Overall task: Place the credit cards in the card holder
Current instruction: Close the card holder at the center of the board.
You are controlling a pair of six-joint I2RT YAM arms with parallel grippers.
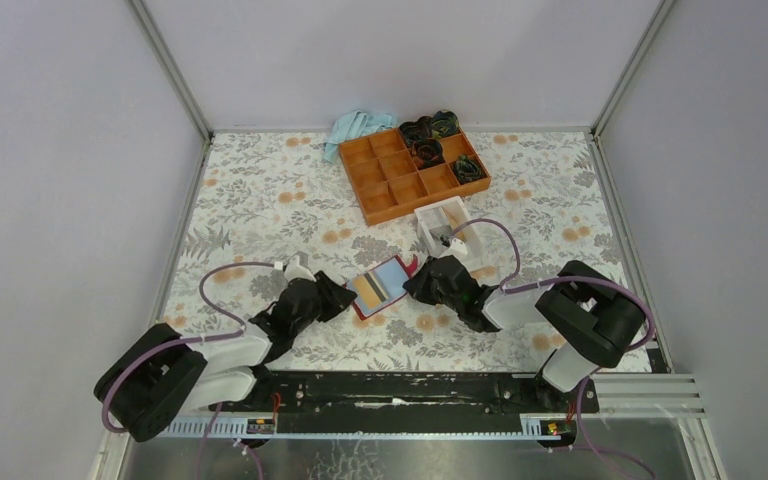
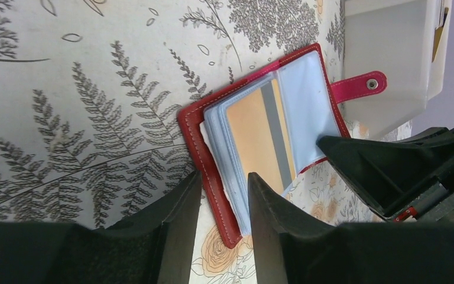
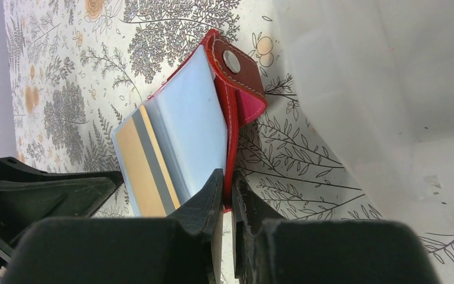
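The card holder [image 1: 380, 287] lies open on the floral cloth between my two grippers, dark red with clear inner sleeves. A tan-gold credit card [image 2: 254, 133] with a grey stripe sits in its sleeves; it also shows in the right wrist view [image 3: 142, 171]. My left gripper [image 2: 224, 176] is open, and its fingers straddle the holder's left edge [image 2: 213, 177] without pinching it. My right gripper [image 3: 227, 177] is shut on the holder's red cover edge [image 3: 232, 118], just below the snap tab [image 3: 236, 62]. In the top view the left gripper [image 1: 343, 297] and right gripper [image 1: 417, 280] flank the holder.
A whitish clear box [image 1: 450, 228] stands just behind the right gripper, with a tan sliver [image 2: 439, 35] at its rim. An orange compartment tray [image 1: 415, 170] holding dark coiled items is farther back. A light blue cloth [image 1: 358, 128] lies at the back wall.
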